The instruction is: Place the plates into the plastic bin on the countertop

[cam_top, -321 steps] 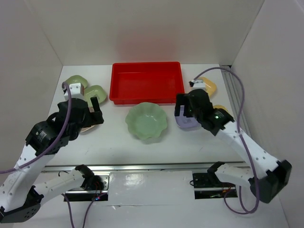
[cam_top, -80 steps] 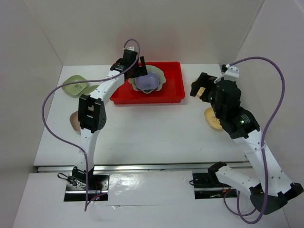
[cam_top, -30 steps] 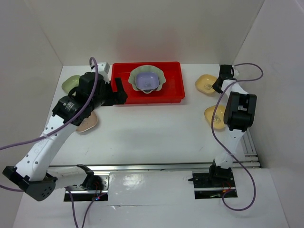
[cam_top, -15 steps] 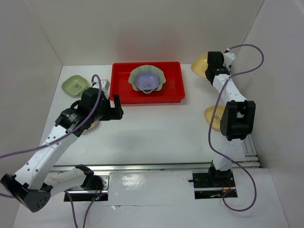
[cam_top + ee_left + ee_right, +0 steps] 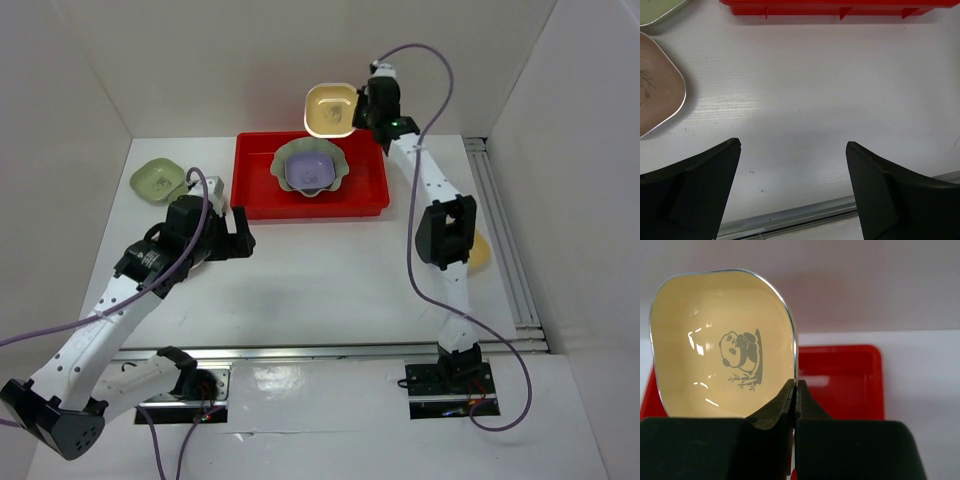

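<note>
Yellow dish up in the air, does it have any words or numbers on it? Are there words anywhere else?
No words, numbers or labels can be read anywhere.
The yellow dish bears only a picture: a panda with bamboo.
The pinkish dish has a faint drawing near its edge, no letters.
The red bin shows no writing.

In the bin a small dish sits in the large dish, another dish lying left of the bin.

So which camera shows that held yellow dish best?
The right wrist view: the dish fills about its left half, panda print clear, rim pinched in the right gripper. The top view shows it small, near the bin's far edge. Left wrist view misses it.
</note>
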`<state>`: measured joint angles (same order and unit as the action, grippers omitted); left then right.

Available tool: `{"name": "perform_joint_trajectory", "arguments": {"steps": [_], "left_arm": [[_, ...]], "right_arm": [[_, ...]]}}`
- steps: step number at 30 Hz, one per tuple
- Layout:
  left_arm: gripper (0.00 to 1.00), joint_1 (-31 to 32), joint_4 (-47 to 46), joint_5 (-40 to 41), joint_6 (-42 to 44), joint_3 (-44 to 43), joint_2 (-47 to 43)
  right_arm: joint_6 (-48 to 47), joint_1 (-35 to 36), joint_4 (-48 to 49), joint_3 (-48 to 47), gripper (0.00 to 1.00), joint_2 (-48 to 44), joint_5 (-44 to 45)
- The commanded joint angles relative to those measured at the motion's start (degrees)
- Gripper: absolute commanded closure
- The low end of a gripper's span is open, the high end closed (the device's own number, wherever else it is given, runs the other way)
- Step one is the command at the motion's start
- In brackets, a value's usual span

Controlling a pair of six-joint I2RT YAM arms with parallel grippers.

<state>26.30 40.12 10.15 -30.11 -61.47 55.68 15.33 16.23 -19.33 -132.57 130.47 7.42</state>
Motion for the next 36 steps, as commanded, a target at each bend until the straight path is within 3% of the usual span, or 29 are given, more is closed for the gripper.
{"name": "perform_joint_trajectory", "arguments": {"steps": [1,13,17,18,19,24,25,27,29,30,34,36], "left_arm": [[0.0,-1.3,-2.8,-1.1,0.9,0.7,-1.2],[0.0,-3.0,-3.3,-2.9,2.0,0.7,-1.7],[0.0,-3.0,-3.3,-2.9,2.0,0.7,-1.7],[0.0,-3.0,-3.3,-2.9,2.0,0.7,-1.7],[0.0,-3.0,-3.3,-2.9,2.0,0.7,-1.7],[0.0,-3.0,-3.3,-2.9,2.0,0.7,-1.7],[0.0,-3.0,-3.3,-2.9,2.0,1.2,-1.7],[0.0,-3.0,-3.3,-2.3,2.0,1.2,-1.7],[0.0,-3.0,-3.3,-2.3,2.0,1.2,-1.2],[0.0,-3.0,-3.3,-1.8,1.5,1.2,-1.2],[0.0,-4.1,-2.2,-2.4,0.9,0.1,0.4],[0.0,-5.3,-2.2,-4.1,0.9,0.1,0.4]], "right_arm": [[-5.3,2.6,-6.7,-4.2,1.0,4.9,-5.8],[-7.1,4.4,-3.4,4.5,1.0,5.2,-7.5],[-5.8,5.0,-4.0,3.8,0.81,5.8,-6.3],[-5.8,5.0,-4.0,3.8,0.52,5.8,-6.3],[-5.8,5.5,-3.5,3.8,0.39,5.1,-6.8],[-4.7,6.7,-3.0,1.5,0.12,2.5,-6.3],[-4.7,6.7,-3.0,0.1,0.12,1.9,-6.3],[-4.2,6.7,-3.0,-0.5,0.0,-0.9,-5.5],[-3.6,6.7,-3.0,2.3,0.0,-4.3,-2.7],[-3.6,5.8,-4.0,4.0,0.0,-8.7,2.8],[5.3,-2.7,-12.3,20.6,0.0,-23.0,13.3],[7.9,-6.7,-13.1,37.3,0.0,-32.7,14.5]]}}
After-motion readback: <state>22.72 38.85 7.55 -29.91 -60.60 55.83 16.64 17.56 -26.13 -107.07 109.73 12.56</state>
